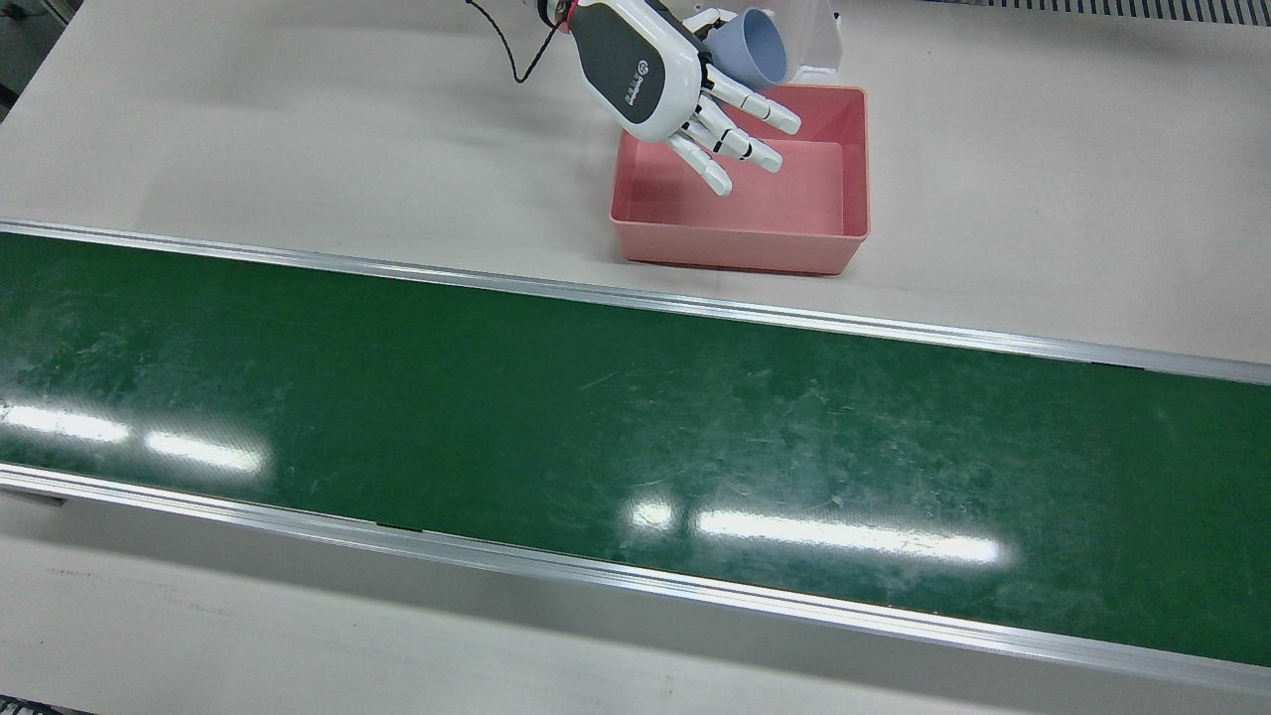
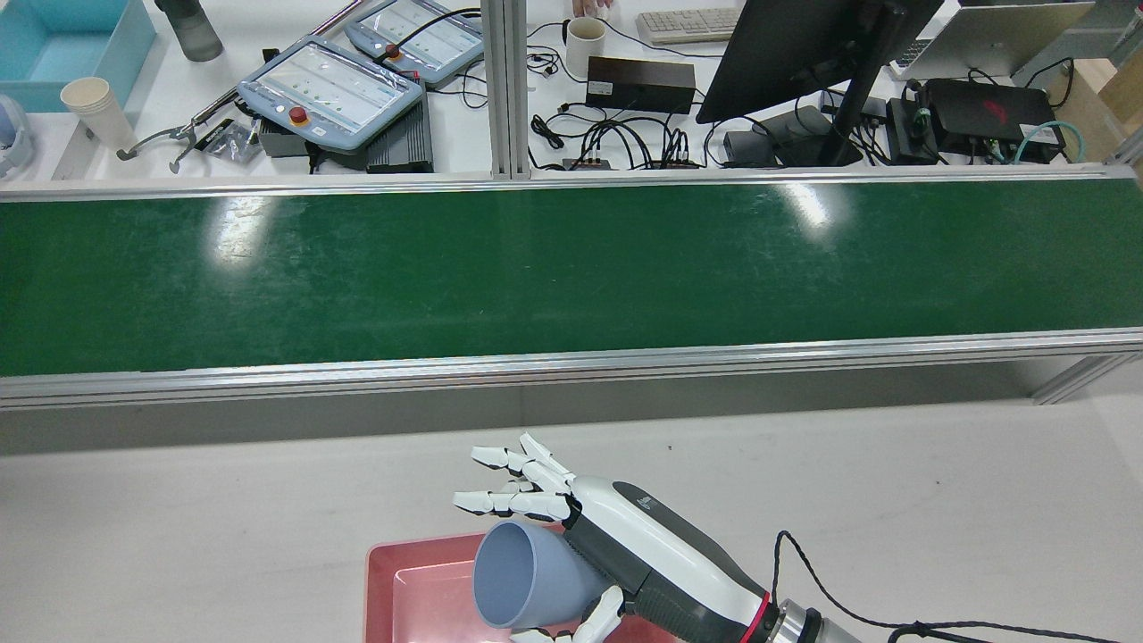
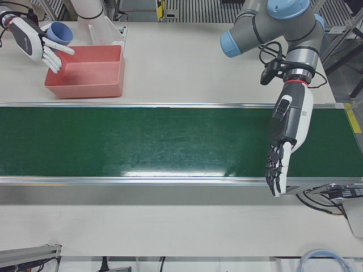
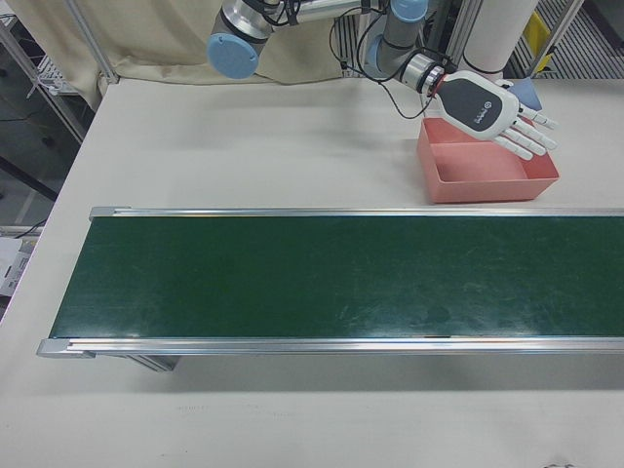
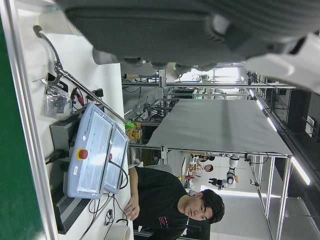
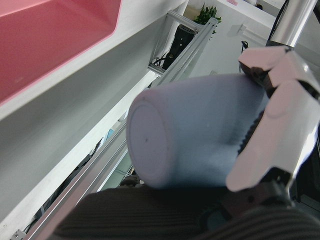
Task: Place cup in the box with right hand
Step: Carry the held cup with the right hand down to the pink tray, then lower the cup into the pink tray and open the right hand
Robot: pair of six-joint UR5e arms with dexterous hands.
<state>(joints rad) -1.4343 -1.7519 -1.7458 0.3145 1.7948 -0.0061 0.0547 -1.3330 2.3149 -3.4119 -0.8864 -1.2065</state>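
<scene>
A light blue cup [image 1: 755, 45] lies on its side in my right hand [image 1: 665, 79], pinned between thumb and palm while the other fingers [image 1: 740, 144] stretch out straight. Hand and cup hang over the back edge of the pink box [image 1: 740, 243], the cup's mouth tilted toward the box's inside. From behind, the cup [image 2: 527, 576] sits just above the box [image 2: 420, 580], under my right hand [image 2: 625, 545]. The right hand view shows the cup's base [image 6: 200, 130] and the box wall [image 6: 50, 35]. My left hand [image 3: 289, 136] hangs open over the belt's near edge, holding nothing.
The green conveyor belt [image 1: 596, 417] with metal rails runs across the table in front of the box. Beyond it a desk carries teach pendants [image 2: 330, 89], a monitor [image 2: 804, 45], cables and a paper cup [image 2: 94, 107]. A person [image 5: 170, 200] sits there.
</scene>
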